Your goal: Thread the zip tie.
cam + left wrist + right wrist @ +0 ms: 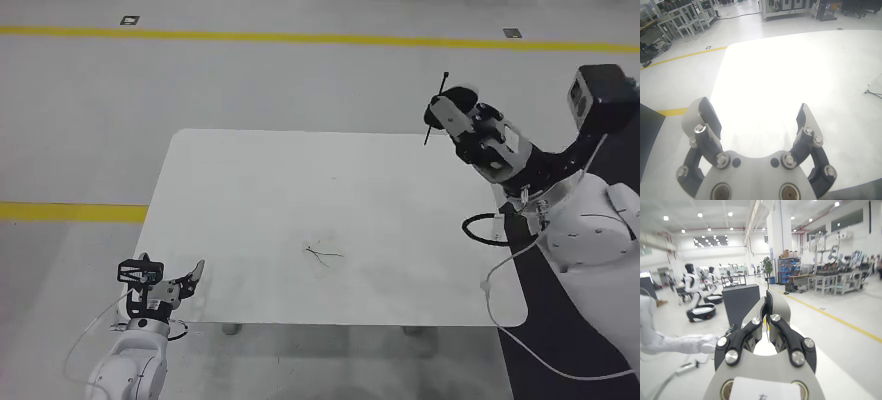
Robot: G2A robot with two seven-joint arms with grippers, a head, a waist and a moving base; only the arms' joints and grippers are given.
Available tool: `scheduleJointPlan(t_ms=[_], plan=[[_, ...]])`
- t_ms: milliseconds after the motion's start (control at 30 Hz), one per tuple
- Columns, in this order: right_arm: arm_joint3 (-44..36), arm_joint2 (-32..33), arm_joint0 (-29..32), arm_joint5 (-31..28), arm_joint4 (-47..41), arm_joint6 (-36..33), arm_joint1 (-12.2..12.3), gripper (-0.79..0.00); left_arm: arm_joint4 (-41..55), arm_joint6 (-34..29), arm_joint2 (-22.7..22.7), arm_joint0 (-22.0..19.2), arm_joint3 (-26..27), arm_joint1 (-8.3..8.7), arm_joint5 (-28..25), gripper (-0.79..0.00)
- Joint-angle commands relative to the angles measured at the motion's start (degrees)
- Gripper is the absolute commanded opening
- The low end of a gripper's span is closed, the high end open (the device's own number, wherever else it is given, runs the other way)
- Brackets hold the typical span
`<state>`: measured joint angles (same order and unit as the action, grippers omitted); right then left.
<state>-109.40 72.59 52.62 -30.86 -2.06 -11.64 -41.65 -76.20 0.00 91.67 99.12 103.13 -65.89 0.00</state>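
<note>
My right gripper is raised above the far right corner of the white table, shut on a thin black zip tie. The tie pokes out past the fingertips and hangs out below them. In the right wrist view the zip tie sticks up from between the closed pads, and its tail hangs down behind them. My left gripper sits at the near left corner of the table, open with nothing between its fingers.
A few thin dark strands lie on the table just to the near side of its middle. A black cable loops at the table's right edge. Yellow floor lines run beyond the table.
</note>
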Motion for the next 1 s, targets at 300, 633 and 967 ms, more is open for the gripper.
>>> scheduleJointPlan(t_ms=[300,633,967], plan=[[2.4,10.7,2.8,9.5,-27.5,-24.4,1.6,-0.785,0.0,0.0,0.0,0.0,0.0,0.00,0.0,0.000],[2.2,10.4,3.4,10.2,-27.8,-24.3,1.5,-0.785,0.0,0.0,0.0,0.0,0.0,0.00,0.0,0.000],[14.5,14.7,5.6,29.7,-52.0,-50.2,2.2,-0.785,0.0,0.0,0.0,0.0,0.0,0.00,0.0,0.000]])
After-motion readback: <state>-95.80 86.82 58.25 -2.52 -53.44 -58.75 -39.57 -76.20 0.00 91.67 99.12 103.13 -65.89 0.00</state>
